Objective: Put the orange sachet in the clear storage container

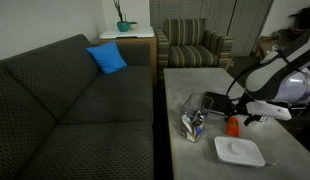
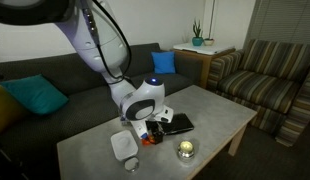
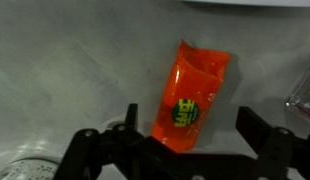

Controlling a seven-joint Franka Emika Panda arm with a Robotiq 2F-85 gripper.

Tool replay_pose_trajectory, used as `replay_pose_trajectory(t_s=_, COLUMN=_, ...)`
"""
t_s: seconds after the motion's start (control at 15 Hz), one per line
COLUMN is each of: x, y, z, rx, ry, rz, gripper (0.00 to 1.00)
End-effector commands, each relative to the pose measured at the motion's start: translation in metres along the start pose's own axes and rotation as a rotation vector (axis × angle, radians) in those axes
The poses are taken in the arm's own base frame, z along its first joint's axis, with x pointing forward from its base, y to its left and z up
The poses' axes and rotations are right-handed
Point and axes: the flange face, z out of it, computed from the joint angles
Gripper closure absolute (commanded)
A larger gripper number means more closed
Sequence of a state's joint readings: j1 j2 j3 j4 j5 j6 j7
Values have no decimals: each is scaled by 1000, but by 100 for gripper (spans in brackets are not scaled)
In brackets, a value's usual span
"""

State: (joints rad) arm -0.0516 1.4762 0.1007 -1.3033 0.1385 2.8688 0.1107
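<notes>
The orange sachet [image 3: 191, 92] is a bright orange-red packet with a yellow-green label, resting on the grey table. My gripper [image 3: 190, 128] is open, low over the sachet, one black finger on each side with gaps to both. In an exterior view the sachet [image 1: 233, 125] shows just under the gripper [image 1: 241, 113]. The clear storage container [image 1: 193, 123] stands on the table a short way from the sachet, with blue and white items inside. It also shows in an exterior view [image 2: 185, 150]. The arm covers little of the sachet there [image 2: 147, 136].
A flat white tray [image 1: 239, 151] lies near the table's front edge, close to the sachet; it also shows in an exterior view [image 2: 123, 146]. A black square tray [image 1: 217, 103] lies behind the gripper. A dark sofa [image 1: 65, 100] runs along the table.
</notes>
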Motion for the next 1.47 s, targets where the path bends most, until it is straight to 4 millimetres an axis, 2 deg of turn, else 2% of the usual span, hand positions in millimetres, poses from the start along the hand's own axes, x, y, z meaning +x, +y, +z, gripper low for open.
replay_pose_trajectory(t_s=0.0, x=-4, y=2, z=2, rx=34, ry=-54, rz=-47, gripper=0)
replay_pose_trajectory(t_s=0.33, x=-18, y=-7, z=11, rx=31, ry=-134, rz=-85, gripper=0)
replay_pose_trajectory(t_s=0.8, x=-26, y=-3, z=16, rx=7, ry=-170, rz=-56, gripper=0)
replay_pose_trajectory(t_s=0.87, x=-27, y=-5, z=16, rx=30, ry=-198, rz=-105, gripper=0)
replay_pose_trajectory(t_s=0.93, x=-23, y=-7, z=14, rx=14, ry=-158, rz=-72, gripper=0)
replay_pose_trajectory(t_s=1.2, x=-26, y=-8, z=16, rx=17, ry=-180, rz=-91, gripper=0)
replay_pose_trajectory(t_s=1.4, x=-21, y=-15, z=0, rx=-20, ry=-105, rz=-88, gripper=0)
